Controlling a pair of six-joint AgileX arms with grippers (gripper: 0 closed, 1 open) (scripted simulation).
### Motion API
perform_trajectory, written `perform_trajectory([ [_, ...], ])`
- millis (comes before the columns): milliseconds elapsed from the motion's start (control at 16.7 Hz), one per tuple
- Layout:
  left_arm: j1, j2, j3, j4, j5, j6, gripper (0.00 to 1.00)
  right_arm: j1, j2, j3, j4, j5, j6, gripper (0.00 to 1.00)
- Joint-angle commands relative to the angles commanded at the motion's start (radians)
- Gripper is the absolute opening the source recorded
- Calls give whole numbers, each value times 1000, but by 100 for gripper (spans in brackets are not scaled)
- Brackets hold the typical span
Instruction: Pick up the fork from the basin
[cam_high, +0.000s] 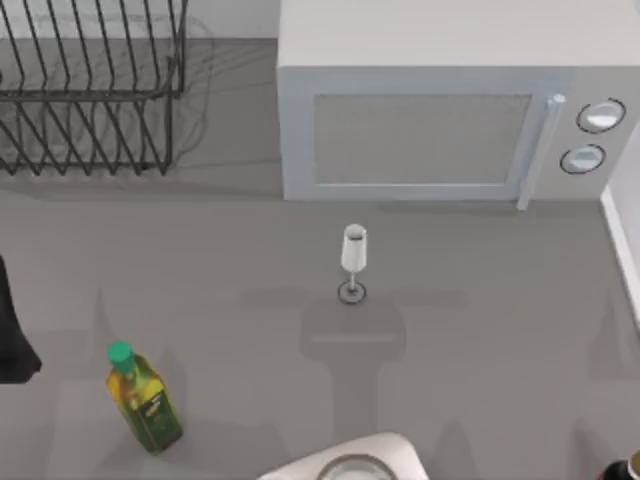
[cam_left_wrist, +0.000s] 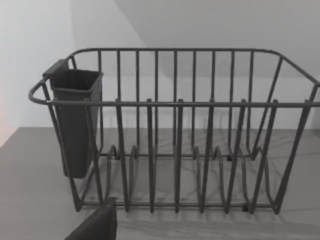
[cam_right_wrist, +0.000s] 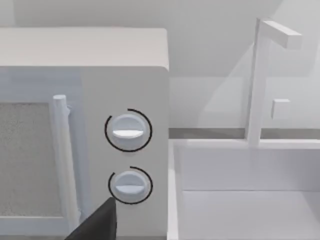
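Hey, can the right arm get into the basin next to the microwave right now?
Probably yes. The basin lies open on top beside the microwave, and only the tap stands at its back rim, off the way in.

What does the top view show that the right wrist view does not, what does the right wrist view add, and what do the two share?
Top view alone: the wire dish rack at the back left, the upright wine glass mid-table, and the green-capped bottle at the front left.
Right wrist view alone: the inside of the white basin and the tap behind it.
Both: the microwave, its two dials and its door handle.
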Motion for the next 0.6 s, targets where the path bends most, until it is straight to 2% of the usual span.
perform_trajectory([
  [360,0,0,0,0,0,0,100,-5,30,30,-20,0,-4,100],
  [600,0,0,0,0,0,0,100,-30,218,206,-133,0,-28,100],
])
